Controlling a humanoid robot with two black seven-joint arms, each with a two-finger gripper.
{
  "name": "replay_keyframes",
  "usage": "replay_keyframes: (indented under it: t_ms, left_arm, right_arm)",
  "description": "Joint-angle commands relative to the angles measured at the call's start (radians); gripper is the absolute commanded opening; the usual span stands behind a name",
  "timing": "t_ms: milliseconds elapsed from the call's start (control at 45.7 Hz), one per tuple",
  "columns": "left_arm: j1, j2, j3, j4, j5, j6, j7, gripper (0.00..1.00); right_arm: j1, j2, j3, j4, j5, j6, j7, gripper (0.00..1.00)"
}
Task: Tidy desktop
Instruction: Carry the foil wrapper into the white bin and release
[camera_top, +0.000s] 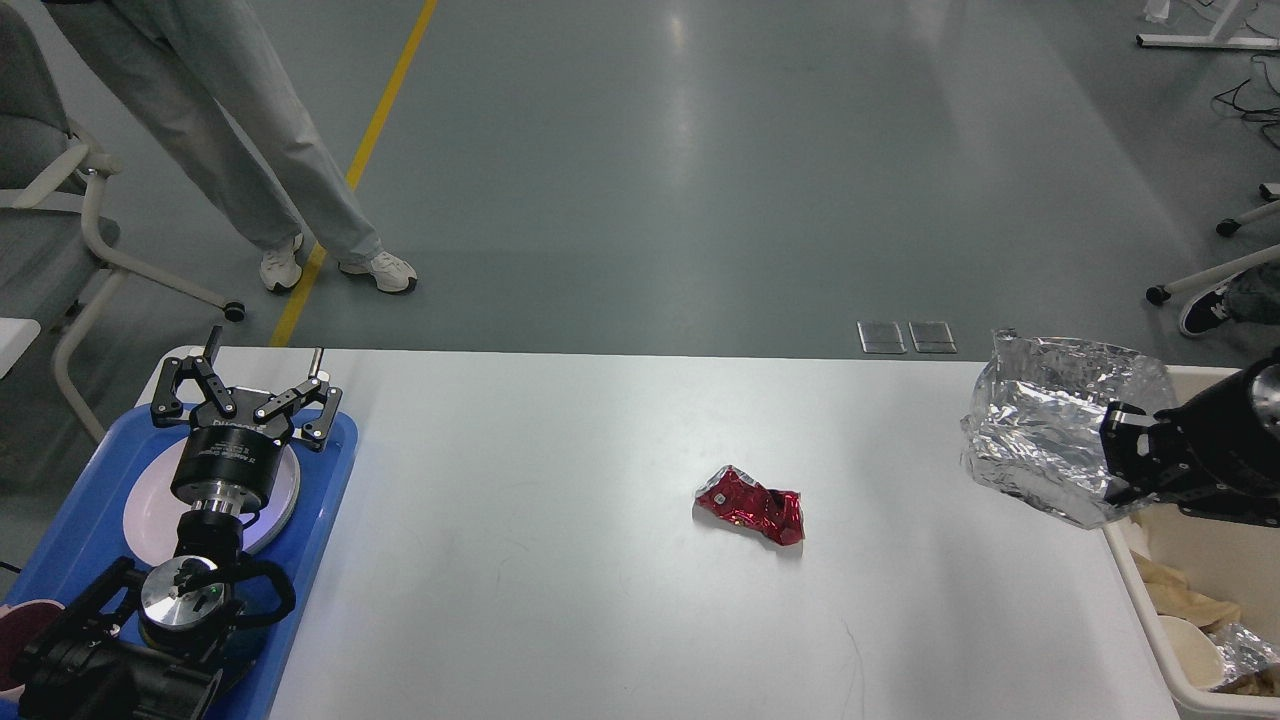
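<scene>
Here the desktop (560, 560) is taking up much of the lower half of the head view, a wide white slab that is carrying only one loose item in its open middle. At its left end the blue tray (330, 480) is holding a plate (285, 500), and the left gripper (245, 385) is hovering above that plate with its fingers spread and nothing between them. At the right end the cream bin (1150, 620) is sitting just beside the table edge with scraps in it. The right gripper (1125, 460) is pinching a crumpled foil sheet (1050, 430), which is hanging over the table's right corner, next to the bin. The red wrapper (752, 503) is lying left of that gripper, its long axis running left to right, and the right arm looks the nearer one.
</scene>
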Motion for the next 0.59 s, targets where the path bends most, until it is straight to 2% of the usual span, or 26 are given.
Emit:
replay_keyframes:
  t_ms: [0, 66, 197, 328, 438, 569]
  left_arm:
    - [0.000, 0.000, 0.002, 0.000, 0.000, 0.000, 0.000, 0.96]
    - [0.000, 0.000, 0.002, 0.000, 0.000, 0.000, 0.001, 0.96]
    - [0.000, 0.000, 0.002, 0.000, 0.000, 0.000, 0.000, 0.96]
    - [0.000, 0.000, 0.002, 0.000, 0.000, 0.000, 0.000, 0.96]
    - [0.000, 0.000, 0.002, 0.000, 0.000, 0.000, 0.000, 0.96]
    - [0.000, 0.000, 0.002, 0.000, 0.000, 0.000, 0.000, 0.96]
  right_arm:
    - [-0.019, -0.082, -0.046, -0.036, -0.003, -0.105, 0.003, 0.00]
    - [-0.068, -0.171, -0.049, -0.082, -0.018, -0.168, -0.001, 0.00]
    - [-0.220, -0.304, -0.021, -0.281, -0.066, -0.176, -0.026, 0.00]
    - [-0.468, -0.403, 0.130, -0.489, -0.084, -0.177, -0.034, 0.00]
    - [-0.710, -0.424, 0.325, -0.674, -0.084, -0.177, -0.058, 0.00]
    - [-1.048, -0.397, 0.574, -0.897, -0.084, -0.177, -0.078, 0.00]
